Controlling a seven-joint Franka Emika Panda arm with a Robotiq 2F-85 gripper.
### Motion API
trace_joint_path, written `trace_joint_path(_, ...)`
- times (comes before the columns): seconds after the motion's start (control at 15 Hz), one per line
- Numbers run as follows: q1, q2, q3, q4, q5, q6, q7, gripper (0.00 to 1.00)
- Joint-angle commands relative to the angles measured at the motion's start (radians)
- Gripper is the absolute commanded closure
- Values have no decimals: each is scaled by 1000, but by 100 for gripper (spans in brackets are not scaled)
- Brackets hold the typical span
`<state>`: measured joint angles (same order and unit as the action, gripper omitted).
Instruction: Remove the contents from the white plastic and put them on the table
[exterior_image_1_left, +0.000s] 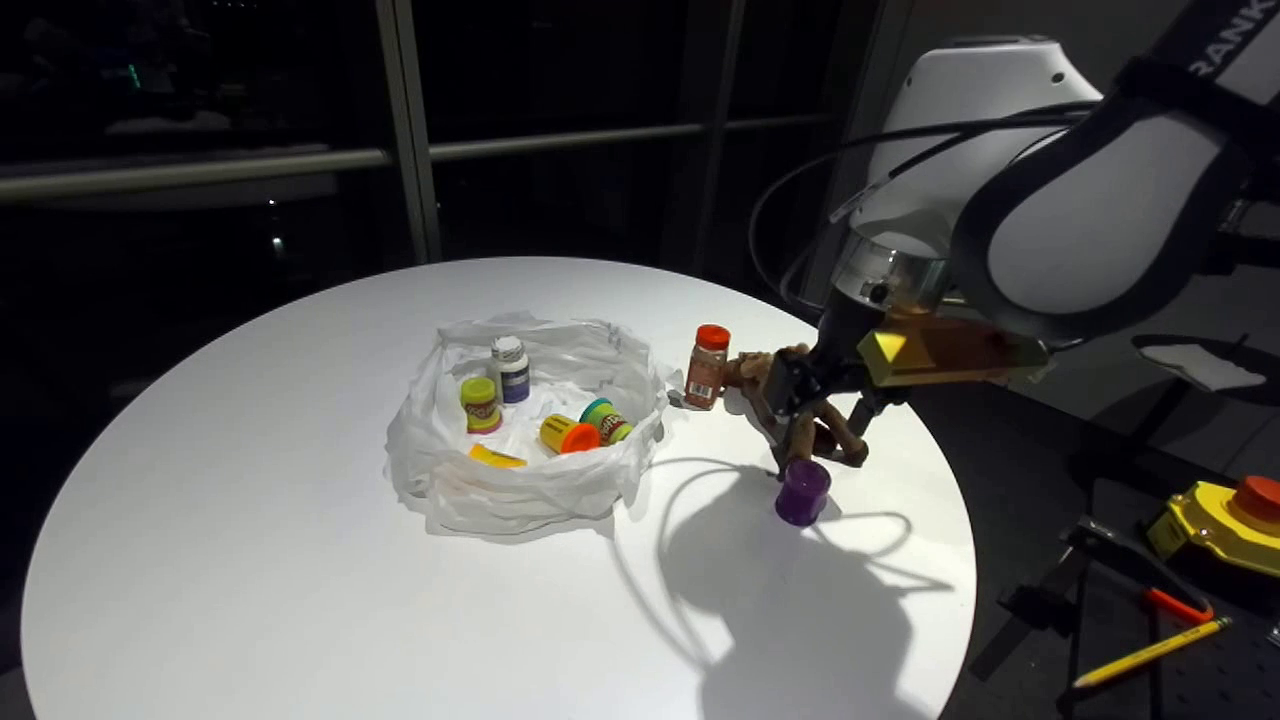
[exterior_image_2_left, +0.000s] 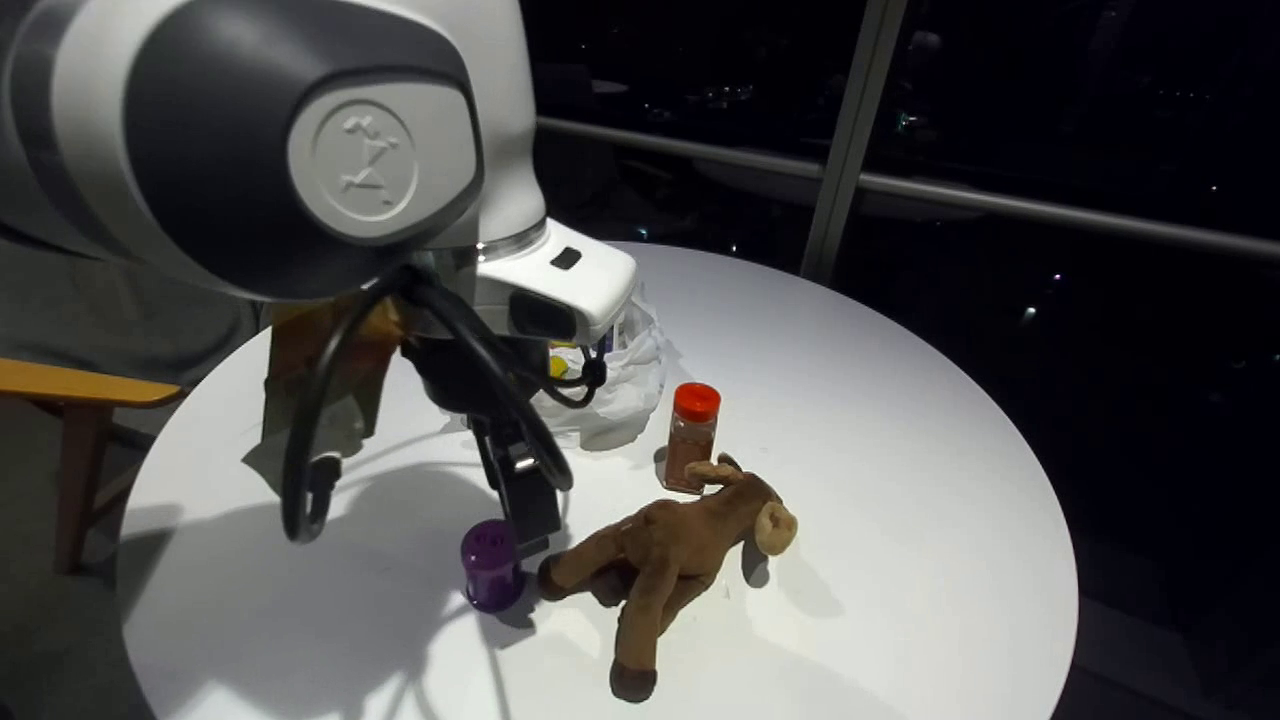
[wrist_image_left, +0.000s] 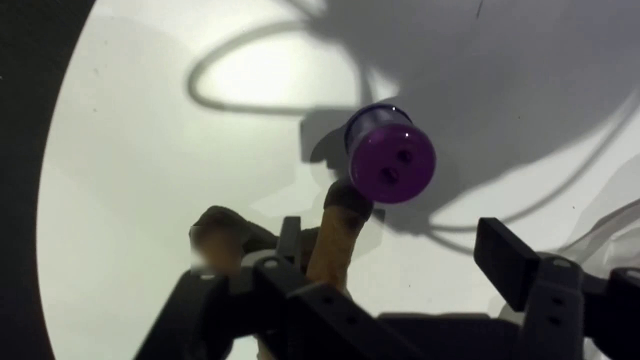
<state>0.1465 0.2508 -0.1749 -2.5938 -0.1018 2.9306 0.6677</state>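
The black two-fingered gripper (wrist_image_left: 390, 232) is seen with its jaws spread wide along the bottom of the wrist view; nothing is held; a glossy purple plastic cylinder (wrist_image_left: 392, 162) with a two-holed top is shown at frame centre, above the fingertips in frame, stood upright on the smooth round white table (exterior_image_1_left: 250, 560); a brown plush animal toy (exterior_image_2_left: 690, 535) is laid at lower centre in an exterior view, one dark-tipped foot just beside the cylinder, contact not tellable; a clear red-lidded jar (exterior_image_2_left: 690, 440) is stood near the toy, centre of that frame; the wrinkled translucent white plastic bag (exterior_image_1_left: 520, 500) is placed left of centre in an exterior view; contained in it: a white bottle (exterior_image_1_left: 512, 375) with a dark label, upright; a yellow-lidded tub (exterior_image_1_left: 480, 400), upright; a yellow tub with an orange lid (exterior_image_1_left: 568, 434) and a green tub with a teal lid (exterior_image_1_left: 607, 422), both tilted; a yellow piece (exterior_image_1_left: 497, 457), partly hidden.
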Motion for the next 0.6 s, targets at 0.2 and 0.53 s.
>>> trace_joint_path(0.2, -84, -258, 90, 37, 169, -301, -239, 0)
trace_joint_path(0.53, -80, -234, 150, 279, 233, -637, -290, 0)
